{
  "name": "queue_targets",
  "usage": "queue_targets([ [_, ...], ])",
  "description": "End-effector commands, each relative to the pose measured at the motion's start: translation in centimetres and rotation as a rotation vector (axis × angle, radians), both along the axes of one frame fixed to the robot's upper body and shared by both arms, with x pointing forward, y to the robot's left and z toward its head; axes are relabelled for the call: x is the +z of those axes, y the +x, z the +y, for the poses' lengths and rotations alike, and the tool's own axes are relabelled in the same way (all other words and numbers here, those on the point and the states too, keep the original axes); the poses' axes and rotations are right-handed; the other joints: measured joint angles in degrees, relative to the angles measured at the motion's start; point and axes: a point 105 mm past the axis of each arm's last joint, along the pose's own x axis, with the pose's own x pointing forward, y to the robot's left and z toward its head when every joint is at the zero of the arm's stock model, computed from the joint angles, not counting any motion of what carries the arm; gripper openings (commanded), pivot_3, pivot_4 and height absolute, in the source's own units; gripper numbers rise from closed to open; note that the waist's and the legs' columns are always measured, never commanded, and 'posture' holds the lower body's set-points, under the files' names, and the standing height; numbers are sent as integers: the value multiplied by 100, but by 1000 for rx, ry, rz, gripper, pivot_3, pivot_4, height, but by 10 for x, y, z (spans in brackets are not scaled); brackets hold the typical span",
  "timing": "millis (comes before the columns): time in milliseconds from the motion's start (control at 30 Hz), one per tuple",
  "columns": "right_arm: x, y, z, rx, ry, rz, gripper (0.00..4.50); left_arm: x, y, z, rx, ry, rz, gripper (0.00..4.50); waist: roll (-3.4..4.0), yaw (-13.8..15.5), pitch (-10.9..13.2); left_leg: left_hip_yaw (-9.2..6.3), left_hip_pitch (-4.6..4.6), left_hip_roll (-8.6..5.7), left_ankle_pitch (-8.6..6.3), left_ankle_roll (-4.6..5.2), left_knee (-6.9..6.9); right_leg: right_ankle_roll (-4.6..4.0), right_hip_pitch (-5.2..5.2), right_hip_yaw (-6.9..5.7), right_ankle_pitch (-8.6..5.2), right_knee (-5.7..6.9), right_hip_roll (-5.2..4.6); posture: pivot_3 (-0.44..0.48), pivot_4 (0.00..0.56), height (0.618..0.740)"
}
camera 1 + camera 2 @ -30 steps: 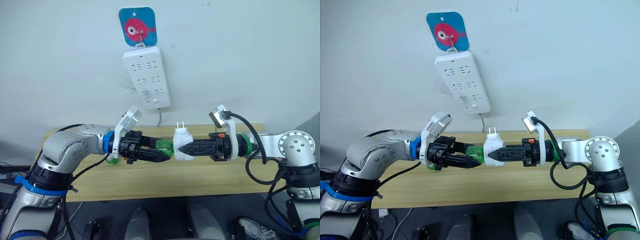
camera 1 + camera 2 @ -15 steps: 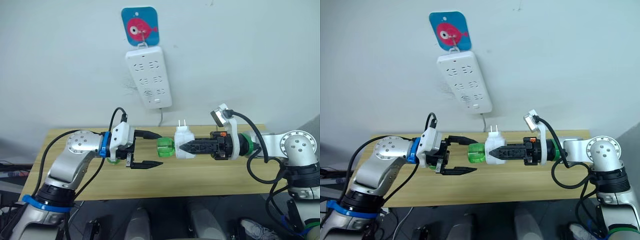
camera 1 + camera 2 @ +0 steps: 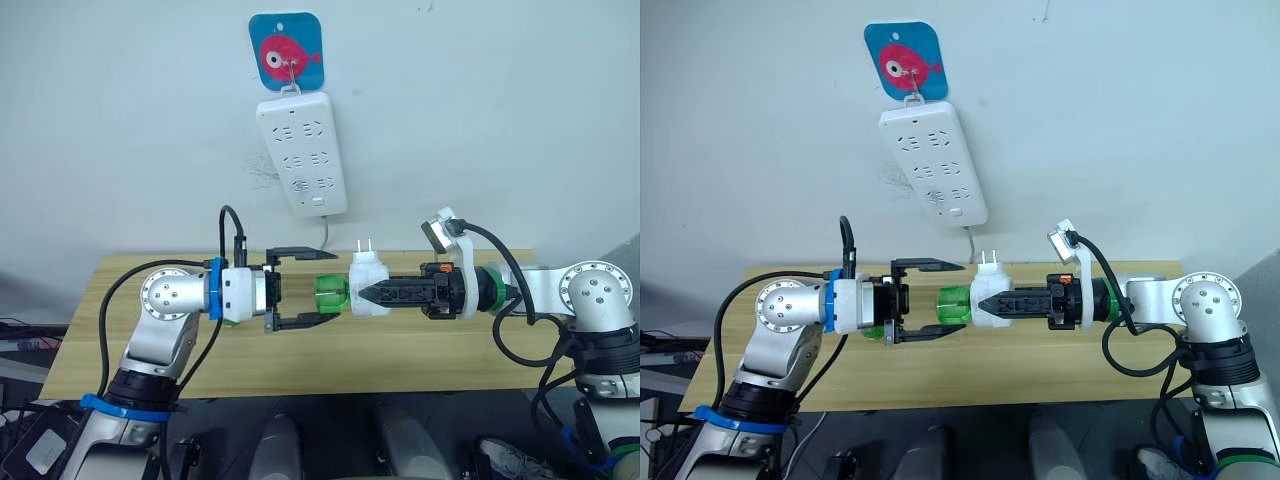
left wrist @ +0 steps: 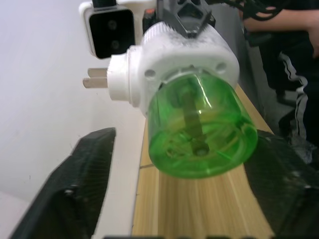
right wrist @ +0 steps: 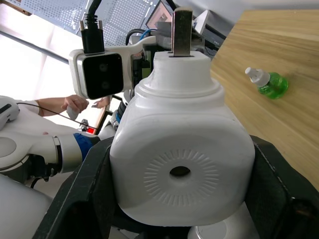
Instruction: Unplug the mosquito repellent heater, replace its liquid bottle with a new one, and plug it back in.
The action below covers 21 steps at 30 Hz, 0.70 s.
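The mosquito repellent heater (image 3: pixel 367 289) is a small white unit held level above the table, its two prongs (image 3: pixel 363 245) pointing up. My right gripper (image 3: pixel 362 293) is shut on it from the right. A green liquid bottle (image 3: pixel 331 295) sticks out of the heater's left end. My left gripper (image 3: pixel 336 285) is open, one finger above the bottle and one below, with a gap to it on both sides. In the left wrist view the bottle (image 4: pixel 202 132) sits between the two black fingers (image 4: pixel 75 189). The right wrist view looks onto the heater's round vent face (image 5: pixel 179 167).
A long white power strip (image 3: pixel 303 152) hangs on the wall under a blue fish hook (image 3: pixel 291 50). Below my arms is the wooden table (image 3: pixel 420 352). A second green bottle with a white cap (image 5: pixel 268 82) lies on it, under my left wrist (image 3: pixel 875 332). A person's hand (image 5: pixel 75 102) shows far off.
My left gripper let go of the green bottle, opened and drew back. It has since turned at the wrist and come back around the bottle. The right gripper and heater stayed put.
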Motion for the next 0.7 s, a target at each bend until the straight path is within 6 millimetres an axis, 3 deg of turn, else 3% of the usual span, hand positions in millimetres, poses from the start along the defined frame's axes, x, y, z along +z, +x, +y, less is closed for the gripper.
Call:
queue_targets([
  [33,10,-3,-2,8,36,-24,2998,12,-9,-5,-33,-41,-18,2656,0,-2,0,0,0,0,0,0,0,0,0,0,0,0,0,-100,201,740],
  [100,10,-3,-2,6,36,-24,2998,12,-10,-6,-37,-41,-9,2240,0,-3,0,-1,0,0,0,0,-1,0,0,0,0,0,0,-101,200,740],
  [233,10,-2,-2,3,34,-27,2998,11,-5,-4,1,-44,70,2240,0,-5,0,-2,0,0,0,0,-1,0,0,-1,0,0,1,-101,200,740],
  [267,10,-2,-2,3,32,-28,2998,10,-1,-3,23,-36,149,2240,0,-8,0,-1,0,0,0,0,0,0,0,-1,0,0,1,-101,200,740],
  [333,10,-3,-2,6,28,-33,2998,0,11,6,118,-17,518,2240,-1,-19,1,-4,0,0,0,0,1,0,0,-1,0,3,1,-95,197,740],
  [433,9,-5,-2,24,17,-38,2998,9,19,16,119,-36,883,2240,-2,-18,3,-16,-1,0,0,0,1,1,0,-11,-1,9,2,-94,197,740],
  [567,8,-7,-1,34,7,-44,2998,34,20,15,65,-59,1005,2240,-2,-36,3,-16,-1,-1,0,0,2,2,2,-15,-1,5,3,-94,197,740],
  [700,8,-6,0,33,11,-45,2998,33,13,12,60,-23,979,2240,0,-64,4,-15,1,3,0,0,-5,-1,-1,-15,-3,4,4,-92,195,740],
])
